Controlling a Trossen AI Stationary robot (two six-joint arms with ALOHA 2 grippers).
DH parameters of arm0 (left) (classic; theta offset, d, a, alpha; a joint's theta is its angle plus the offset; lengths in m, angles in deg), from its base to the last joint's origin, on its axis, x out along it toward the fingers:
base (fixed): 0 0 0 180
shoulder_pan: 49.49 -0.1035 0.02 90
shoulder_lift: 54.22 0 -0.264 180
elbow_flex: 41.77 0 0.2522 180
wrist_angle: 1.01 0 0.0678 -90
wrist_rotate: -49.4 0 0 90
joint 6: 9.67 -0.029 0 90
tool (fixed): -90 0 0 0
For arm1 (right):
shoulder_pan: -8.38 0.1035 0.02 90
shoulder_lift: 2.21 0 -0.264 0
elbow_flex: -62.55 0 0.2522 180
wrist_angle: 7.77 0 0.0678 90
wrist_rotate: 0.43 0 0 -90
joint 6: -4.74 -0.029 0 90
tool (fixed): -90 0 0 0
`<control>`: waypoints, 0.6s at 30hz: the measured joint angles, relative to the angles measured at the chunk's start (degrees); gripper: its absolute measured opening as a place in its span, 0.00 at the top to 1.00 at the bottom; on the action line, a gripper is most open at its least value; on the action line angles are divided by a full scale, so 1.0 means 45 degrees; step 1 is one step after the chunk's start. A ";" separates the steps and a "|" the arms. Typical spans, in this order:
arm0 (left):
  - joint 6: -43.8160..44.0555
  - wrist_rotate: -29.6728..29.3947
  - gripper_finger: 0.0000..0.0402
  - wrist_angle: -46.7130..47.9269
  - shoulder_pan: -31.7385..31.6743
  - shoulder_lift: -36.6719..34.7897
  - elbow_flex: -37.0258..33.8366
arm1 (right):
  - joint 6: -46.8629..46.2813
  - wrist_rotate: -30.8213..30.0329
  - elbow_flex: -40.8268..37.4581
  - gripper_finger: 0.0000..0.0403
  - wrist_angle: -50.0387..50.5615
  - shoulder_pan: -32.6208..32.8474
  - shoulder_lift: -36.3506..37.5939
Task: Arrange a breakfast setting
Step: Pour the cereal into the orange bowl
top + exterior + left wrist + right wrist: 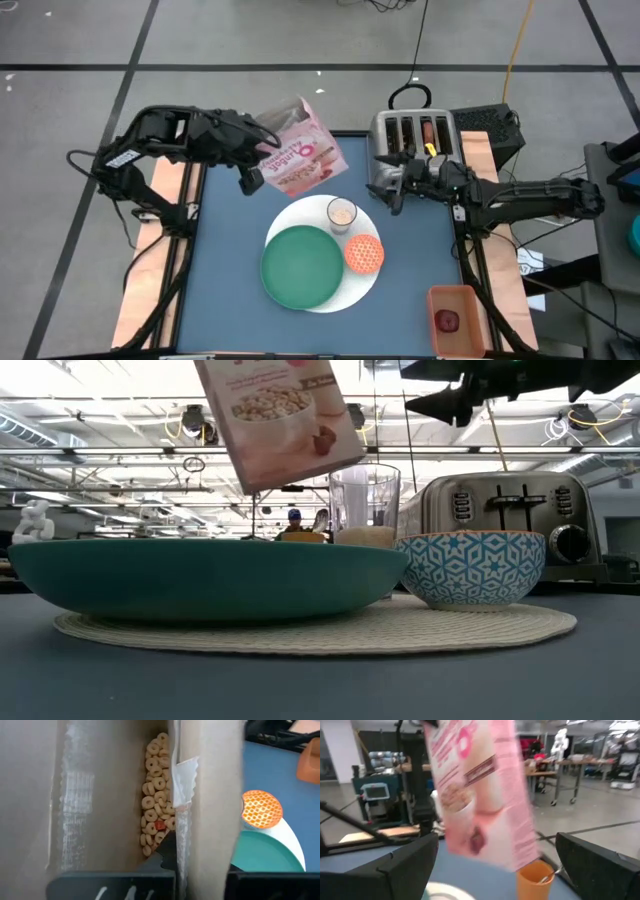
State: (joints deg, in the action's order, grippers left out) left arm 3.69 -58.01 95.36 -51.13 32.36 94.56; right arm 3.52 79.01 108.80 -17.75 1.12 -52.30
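High view: left gripper (250, 165) clamped on the cereal box (300, 155), tipped over the table, likely to pour into the patterned bowl (364, 253) on the white disc (365, 285), beside green plate (302, 266) and glass (342, 214). Right gripper (393, 190) spread wide, empty, by the toaster (414, 135). Low view: box cut off on top. Left wrist: cereal inside. Right wrist: box blurry, unreadable.

A teal plate (205, 578) and a blue-patterned bowl (470, 567) sit side by side on a pale woven disc (330, 632) on the worktop (320, 685). Behind them stands a glass (364, 505) (milky at the bottom), with a silver toaster (510, 520) beyond. A cereal box (280, 418) hangs tilted above.
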 joint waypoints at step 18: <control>-0.0044 0.0000 0.99 -0.0312 0.0986 0.0382 -0.0005 | -0.2494 0.5372 0.0000 0.02 -0.0936 -0.2824 -0.0005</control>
State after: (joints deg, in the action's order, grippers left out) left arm 3.49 -58.01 93.95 -46.69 34.08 94.53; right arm -7.70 103.18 108.80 -21.96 -11.59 -52.32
